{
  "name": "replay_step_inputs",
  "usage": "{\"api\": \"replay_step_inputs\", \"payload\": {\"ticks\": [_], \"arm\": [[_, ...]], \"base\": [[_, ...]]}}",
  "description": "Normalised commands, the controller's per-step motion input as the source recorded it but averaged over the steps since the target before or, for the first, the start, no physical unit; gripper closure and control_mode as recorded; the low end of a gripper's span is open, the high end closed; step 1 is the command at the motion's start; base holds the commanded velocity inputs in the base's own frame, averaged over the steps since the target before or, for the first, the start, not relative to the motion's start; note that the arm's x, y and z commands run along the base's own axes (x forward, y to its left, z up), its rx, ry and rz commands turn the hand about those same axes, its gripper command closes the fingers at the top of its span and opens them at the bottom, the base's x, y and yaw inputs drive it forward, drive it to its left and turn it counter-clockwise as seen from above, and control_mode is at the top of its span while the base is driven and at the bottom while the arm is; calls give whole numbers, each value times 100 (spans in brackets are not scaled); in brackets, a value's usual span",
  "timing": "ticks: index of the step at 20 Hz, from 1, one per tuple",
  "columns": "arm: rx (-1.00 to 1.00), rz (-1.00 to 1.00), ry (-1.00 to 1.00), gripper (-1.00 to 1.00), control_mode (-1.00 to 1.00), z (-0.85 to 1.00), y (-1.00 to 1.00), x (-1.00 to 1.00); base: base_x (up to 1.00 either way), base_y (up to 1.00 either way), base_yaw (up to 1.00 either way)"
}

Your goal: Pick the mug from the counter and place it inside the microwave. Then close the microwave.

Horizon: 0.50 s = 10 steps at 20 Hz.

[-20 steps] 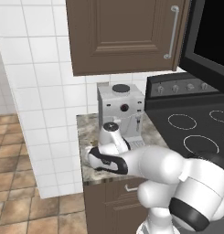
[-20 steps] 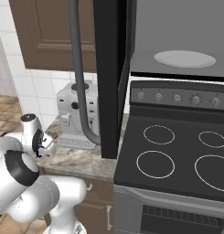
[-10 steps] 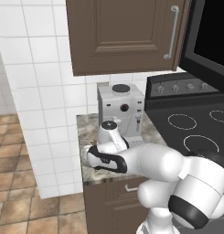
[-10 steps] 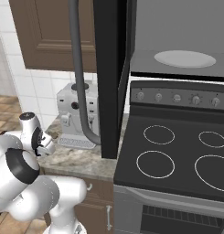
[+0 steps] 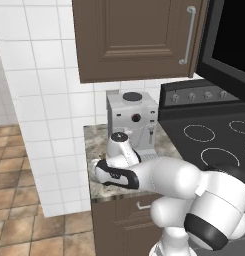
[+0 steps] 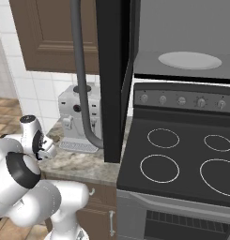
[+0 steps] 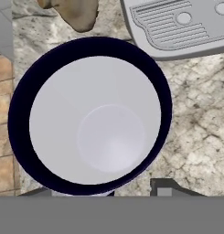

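End effector (image 7: 131,189) directly above mug (image 7: 90,116), grip state indeterminate; mug upright on worktop (image 7: 195,119), beside coffee machine (image 7: 177,25).

Mug (image 7: 95,137): seen from directly above, upright, mouth open, with a dark navy rim and a pale silvery-white, empty interior; it stands on the counter near the counter's edge. Counter (image 5: 96,142): speckled grey-brown granite slab over brown wooden cabinets, beside the black stovetop. Microwave (image 6: 182,28): mounted above the stovetop, its tall black door (image 6: 114,70) swung wide open, exposing a grey interior with a white round turntable (image 6: 189,60).
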Motion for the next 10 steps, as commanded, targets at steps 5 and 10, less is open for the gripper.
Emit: {"api": "replay_step_inputs", "payload": {"ticks": [5, 10], "arm": [[0, 0, 0, 100, -100, 0, 0, 0], [0, 0, 0, 100, -100, -1, 0, 0]], "base": [[0, 0, 0], [0, 0, 0]]}}
